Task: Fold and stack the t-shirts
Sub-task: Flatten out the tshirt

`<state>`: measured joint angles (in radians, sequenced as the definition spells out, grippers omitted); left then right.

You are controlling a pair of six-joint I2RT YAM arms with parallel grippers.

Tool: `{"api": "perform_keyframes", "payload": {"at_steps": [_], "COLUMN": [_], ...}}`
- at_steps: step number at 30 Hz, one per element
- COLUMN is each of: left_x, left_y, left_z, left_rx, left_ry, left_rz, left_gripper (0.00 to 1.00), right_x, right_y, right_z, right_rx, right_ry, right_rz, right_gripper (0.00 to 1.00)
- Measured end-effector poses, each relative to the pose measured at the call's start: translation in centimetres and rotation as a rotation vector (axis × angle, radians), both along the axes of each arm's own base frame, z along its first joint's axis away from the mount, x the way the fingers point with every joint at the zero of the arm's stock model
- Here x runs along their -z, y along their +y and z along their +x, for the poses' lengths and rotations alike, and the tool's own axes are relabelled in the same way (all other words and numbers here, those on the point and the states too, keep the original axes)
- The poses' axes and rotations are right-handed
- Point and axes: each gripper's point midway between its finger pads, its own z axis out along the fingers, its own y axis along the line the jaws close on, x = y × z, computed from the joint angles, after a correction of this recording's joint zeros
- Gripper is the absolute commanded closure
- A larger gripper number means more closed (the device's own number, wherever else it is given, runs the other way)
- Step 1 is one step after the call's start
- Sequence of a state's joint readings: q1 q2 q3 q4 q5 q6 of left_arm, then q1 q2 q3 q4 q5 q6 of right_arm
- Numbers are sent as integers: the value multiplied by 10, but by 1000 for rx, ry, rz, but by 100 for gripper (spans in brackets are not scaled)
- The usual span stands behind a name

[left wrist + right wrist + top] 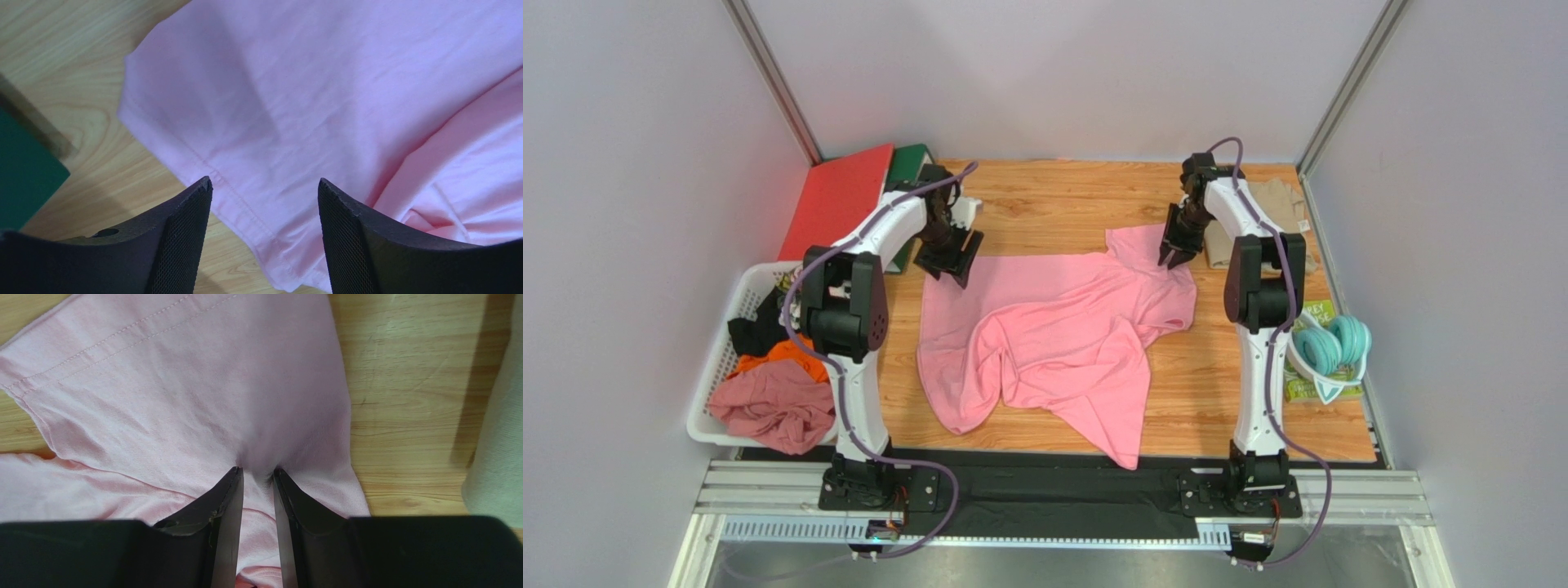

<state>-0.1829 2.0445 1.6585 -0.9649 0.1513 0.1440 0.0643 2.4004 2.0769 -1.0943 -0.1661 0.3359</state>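
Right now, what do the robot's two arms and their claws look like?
The left arm and right arm are white tubular links with black joint housings; a greyish-purple cable runs along each. The left claw and right claw each have two black wedge-shaped fingers, the left's inner faces finely meshed.

I see bright, even overhead light and no glare. In my right wrist view a soft shadow bands the pale wooden tabletop (423,416) at 2 o'clock, and stitching on the light pink cloth t-shirt (184,386) reads crisp.

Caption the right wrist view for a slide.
Right gripper pinching a pucker of the pink tee on the wooden table.
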Motion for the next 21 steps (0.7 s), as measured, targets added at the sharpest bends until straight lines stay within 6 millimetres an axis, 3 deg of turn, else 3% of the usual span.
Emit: {"api": "perform_keyframes", "payload": {"at_steps": [5,16,21], "left_x": [-3,11,11], "left_y": [-20,-15,-15], "left_z": [10,-1,4], "left_rx": [32,1,-11], "left_ry": [-13,77,84], "left_rz": [-29,-17,-14], "left_gripper": [30,30,30], "right_x": [0,0,-1], "right_y": [8,12,13], "right_z": [-1,0,1], "right_rx": [-17,-24,-20], "right_ry": [-1,-6,-10], "right_rz": [0,8,13], "right_gripper": [70,71,72]}}
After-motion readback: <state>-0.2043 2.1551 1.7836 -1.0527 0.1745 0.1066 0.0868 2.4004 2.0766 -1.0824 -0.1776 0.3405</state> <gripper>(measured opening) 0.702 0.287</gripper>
